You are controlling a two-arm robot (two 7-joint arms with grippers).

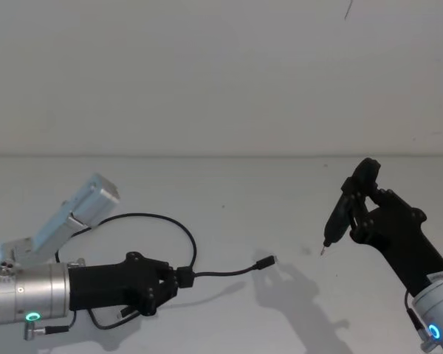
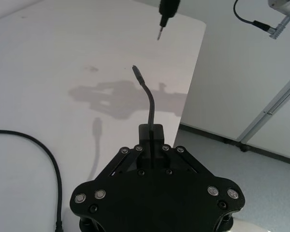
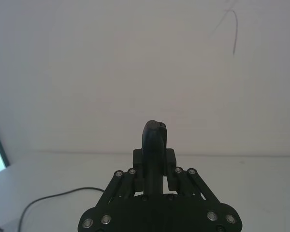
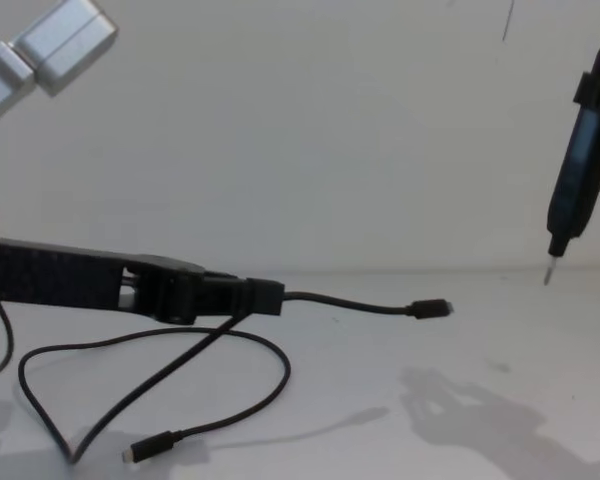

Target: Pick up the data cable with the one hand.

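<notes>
**While the left gripper (image 1: pixel 180 279) clamps the data cable (image 1: pixel 225 273), the right gripper (image 1: pixel 356 198) hangs well apart with a pen-shaped tool (image 1: pixel 336 220)**

As it reaches out low over the white table (image 4: pixel 450 400), the left gripper has its two black fingers pinched hard together on the cable, a short stretch back from the small plug (image 4: pixel 430 308). That stretch sticks straight out ahead of the fingertips, bending a little, with the plug in the air and its shadow on the table beneath. Behind the grip the cord drops away under the gripper and sweeps round in a wide loop on the table beside and below the fingers. The other plug (image 4: pixel 152 446) lies flat on the surface below the gripper's body. Further back along the arm, a green ring light (image 1: pixel 33 317) glows on the thick silver wrist (image 1: pixel 26 291).

Off to the far side from the left gripper, and higher, the right gripper is closed around the pen-shaped tool. It holds the tool near upright with the metal tip pointing down, clear of the table. From the left wrist camera the tool's tip shows well beyond the cable's free plug, not touching it.
</notes>
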